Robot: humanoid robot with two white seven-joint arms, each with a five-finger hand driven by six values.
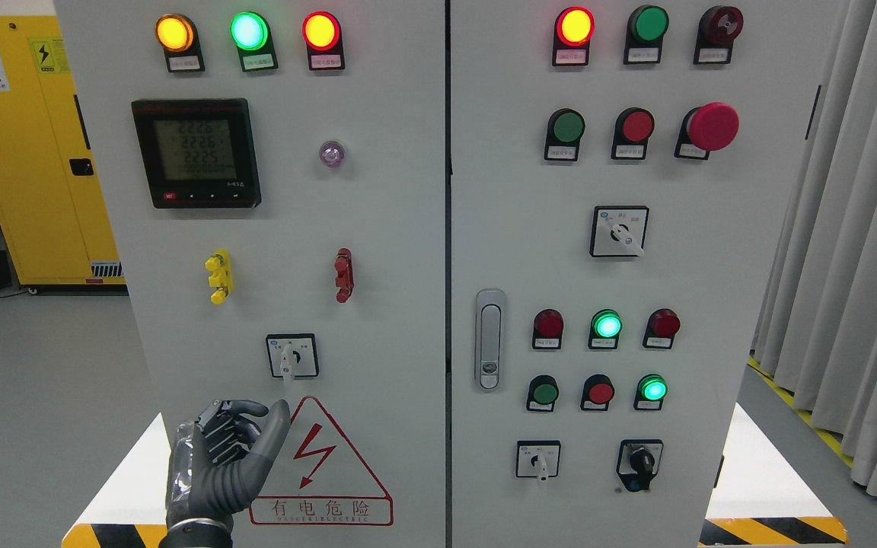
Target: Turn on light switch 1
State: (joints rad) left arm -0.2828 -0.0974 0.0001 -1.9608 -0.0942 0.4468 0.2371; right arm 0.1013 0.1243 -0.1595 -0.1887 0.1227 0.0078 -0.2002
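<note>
The left hand point(221, 460) stood raised at the lower left of the control cabinet point(377, 228), its fingers loosely curled and its thumb up, holding nothing. It hung just below and left of a small rotary switch point(291, 356), beside the red warning triangle point(320, 464). I took that knob for switch 1, though no label was legible. It looked like the approach stage: the hand next needed to rise, close on the knob and twist it. The right hand was nowhere visible.

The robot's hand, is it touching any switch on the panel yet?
No, the left hand is raised below the small rotary switch, beside the red warning triangle, touching no switch.
</note>
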